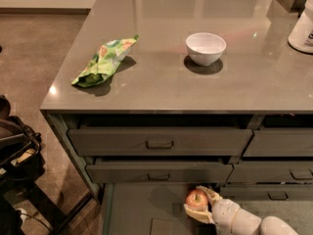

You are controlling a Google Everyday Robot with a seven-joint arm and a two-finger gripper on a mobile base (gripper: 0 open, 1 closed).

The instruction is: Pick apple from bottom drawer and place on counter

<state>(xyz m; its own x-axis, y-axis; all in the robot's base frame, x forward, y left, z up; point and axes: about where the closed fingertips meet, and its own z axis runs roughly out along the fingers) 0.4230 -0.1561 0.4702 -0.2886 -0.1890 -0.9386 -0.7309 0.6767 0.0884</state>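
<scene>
I see the apple (196,198) grasped between the two pale fingers of the gripper (194,202), one curled over it and one under. The apple is above the open bottom drawer (139,210). Above the apple is the counter (161,84), with a white bowl (206,48) almost straight above it and a green snack bag (105,61) up and to its left.

White bowl (205,47), green crinkled bag (105,61), perhaps a white jug (303,31) far right

Counter (161,89), bowl (206,48), bag (105,60), tool (198,202) gripping apple (196,198) above drawer (137,209)
</scene>
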